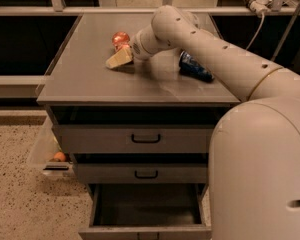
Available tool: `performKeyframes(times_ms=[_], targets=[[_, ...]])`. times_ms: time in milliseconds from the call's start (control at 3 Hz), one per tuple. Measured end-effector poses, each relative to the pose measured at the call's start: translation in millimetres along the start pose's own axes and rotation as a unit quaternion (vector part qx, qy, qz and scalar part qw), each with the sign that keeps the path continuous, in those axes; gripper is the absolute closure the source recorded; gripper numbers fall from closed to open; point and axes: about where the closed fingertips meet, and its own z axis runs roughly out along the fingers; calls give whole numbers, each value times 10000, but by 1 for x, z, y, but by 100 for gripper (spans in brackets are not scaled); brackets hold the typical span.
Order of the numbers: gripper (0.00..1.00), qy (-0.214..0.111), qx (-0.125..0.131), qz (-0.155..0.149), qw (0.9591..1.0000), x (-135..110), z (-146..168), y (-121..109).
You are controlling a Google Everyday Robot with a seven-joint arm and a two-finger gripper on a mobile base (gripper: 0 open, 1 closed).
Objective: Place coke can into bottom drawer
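Reaching for the small red-orange coke can [120, 37]: your gripper [118, 59] sits just beside it over the grey table [90, 86]. You cannot tell its grip state. Next, close squarely on the can.

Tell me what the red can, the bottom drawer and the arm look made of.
Red can: likely thin metal, glossy print, it catches light. Bottom drawer: grey painted sheet metal by its look, matte, thin straight edges. Arm: smooth off-white shell, probably plastic, soft sheen. The gripper is just over the cabinet top, right by the can; cream, material unclear.
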Motion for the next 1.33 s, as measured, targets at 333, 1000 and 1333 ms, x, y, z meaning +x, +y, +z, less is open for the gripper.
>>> performKeyframes(times_ms=[333,1000,1333], targets=[[41,0,0,0,10000,0,0,0],[87,1,-1,0,10000,0,0,0],[100,1,-1,0,10000,0,0,0]])
